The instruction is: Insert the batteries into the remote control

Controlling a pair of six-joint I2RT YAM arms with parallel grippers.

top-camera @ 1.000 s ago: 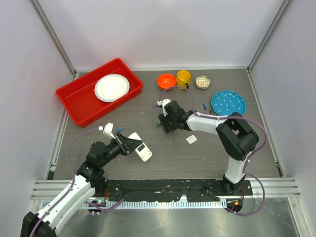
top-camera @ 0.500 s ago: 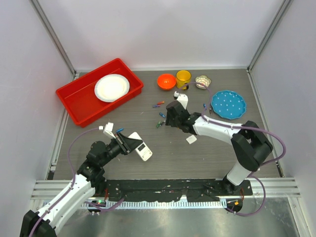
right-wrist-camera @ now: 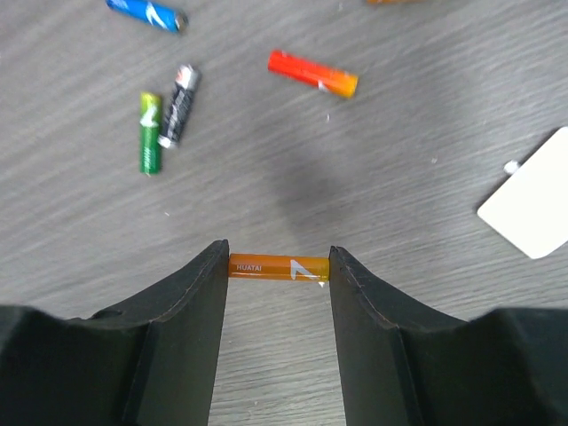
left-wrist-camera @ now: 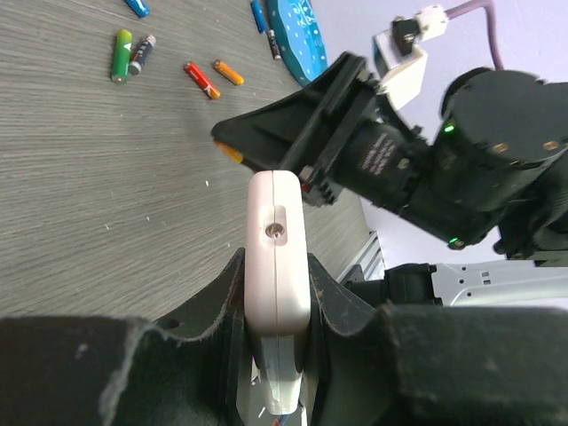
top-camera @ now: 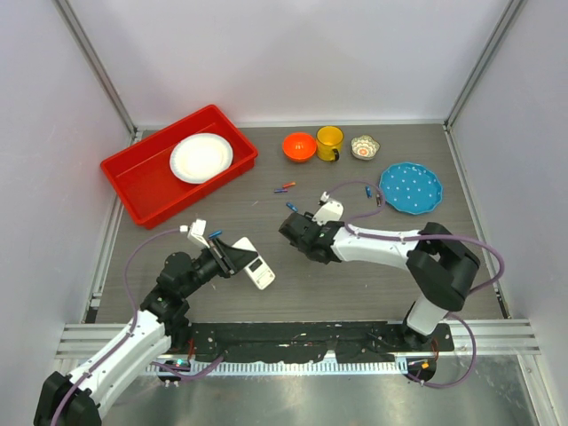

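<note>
The remote control [top-camera: 257,271] [left-wrist-camera: 278,248], white and seen edge-on, is clamped between the jaws of my left gripper [top-camera: 232,256] [left-wrist-camera: 278,293], which is shut on it above the table. My right gripper [top-camera: 291,229] [right-wrist-camera: 279,263] is shut on an orange battery [right-wrist-camera: 279,267] [left-wrist-camera: 230,153], held end to end between its fingertips, just beyond the remote's far end. More batteries lie loose on the table: a red one [right-wrist-camera: 312,73], a green one [right-wrist-camera: 150,133], a black one [right-wrist-camera: 178,105] and a blue one [right-wrist-camera: 146,13].
A white square cover [right-wrist-camera: 537,206] lies to the right of the held battery. A red bin [top-camera: 133,173] holding a white plate [top-camera: 201,157] stands back left. An orange bowl [top-camera: 299,145], yellow mug [top-camera: 329,139], small patterned bowl [top-camera: 364,146] and blue plate [top-camera: 410,187] stand at the back right.
My right gripper has come away from the battery cluster, toward the near side, with the orange battery in it. The left arm has held still.
</note>
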